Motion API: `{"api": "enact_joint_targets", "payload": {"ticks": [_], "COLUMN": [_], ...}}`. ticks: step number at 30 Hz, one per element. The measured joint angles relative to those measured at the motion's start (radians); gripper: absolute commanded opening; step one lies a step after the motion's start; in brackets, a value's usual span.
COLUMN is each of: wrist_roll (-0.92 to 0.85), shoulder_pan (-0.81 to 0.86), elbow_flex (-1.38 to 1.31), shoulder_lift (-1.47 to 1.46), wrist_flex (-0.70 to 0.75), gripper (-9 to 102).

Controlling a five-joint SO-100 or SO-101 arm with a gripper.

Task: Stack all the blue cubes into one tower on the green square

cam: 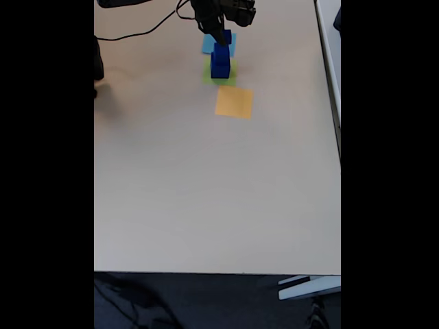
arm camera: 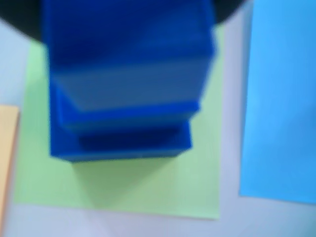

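The blue cubes stand piled as a tower (arm camera: 123,98) on the green square (arm camera: 123,192), blurred and very close in the wrist view. The lowest cube (arm camera: 118,145) rests on the green paper, with a second cube (arm camera: 128,89) above it and a top cube (arm camera: 128,29) nearest the camera. Black gripper housing (arm camera: 228,7) shows at the upper corners. In the fixed view the tower (cam: 220,62) rises from the green square (cam: 209,79) at the far end of the table. My gripper (cam: 219,35) hangs right at its top. Its jaws are closed on the top cube.
A light-blue paper square (arm camera: 281,98) lies beside the green one, behind it in the fixed view (cam: 208,45). An orange square (cam: 234,102) lies in front, its edge at the wrist view's left (arm camera: 7,148). A black cable (cam: 147,31) runs across the far table.
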Motion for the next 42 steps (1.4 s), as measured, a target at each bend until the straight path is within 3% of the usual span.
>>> {"api": "enact_joint_targets", "payload": {"ticks": [42], "wrist_roll": [0.006], "shoulder_pan": [0.009], "elbow_flex": [-0.012], "shoulder_lift": [-0.052], "wrist_flex": [0.014], "gripper": [0]}}
